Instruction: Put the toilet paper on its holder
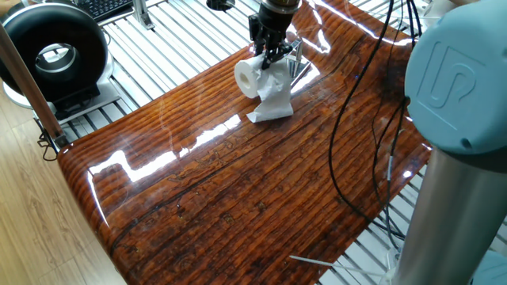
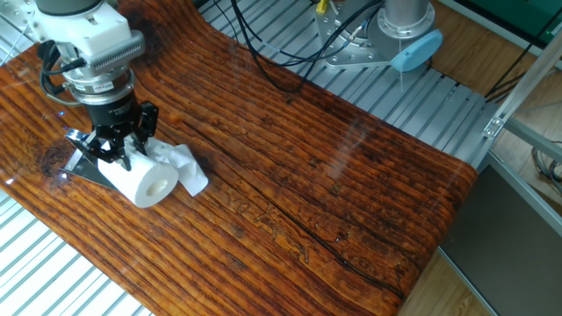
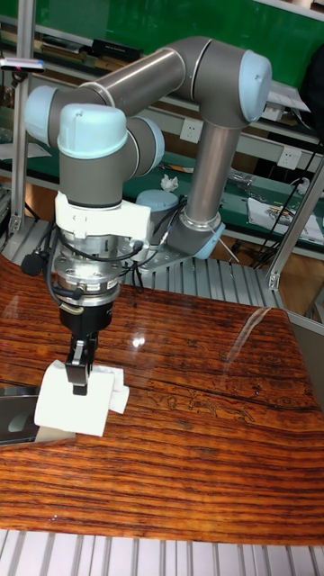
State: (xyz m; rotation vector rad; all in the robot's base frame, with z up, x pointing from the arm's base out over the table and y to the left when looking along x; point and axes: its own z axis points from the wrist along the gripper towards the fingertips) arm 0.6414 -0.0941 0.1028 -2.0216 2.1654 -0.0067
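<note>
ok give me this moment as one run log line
end effector: shut on toilet paper | roll: core sideways, next to holder | loose sheet: trailing onto table | mounted: not yet

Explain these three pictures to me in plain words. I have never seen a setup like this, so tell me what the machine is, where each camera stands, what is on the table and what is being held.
The machine is a single grey and light-blue jointed robot arm ending in a black two-finger claw. All three pictures show one moment. One fixed view looks down the table from beside the arm, the other fixed view looks from a different side, and the tall fixed view faces the arm. On the glossy striped brown wooden table the claw is shut on a white roll of toilet paper, its loose sheet trailing down. Right beside it stands a small shiny silver metal holder. A big black ring-shaped device sits off the table on the slatted bench.
</note>
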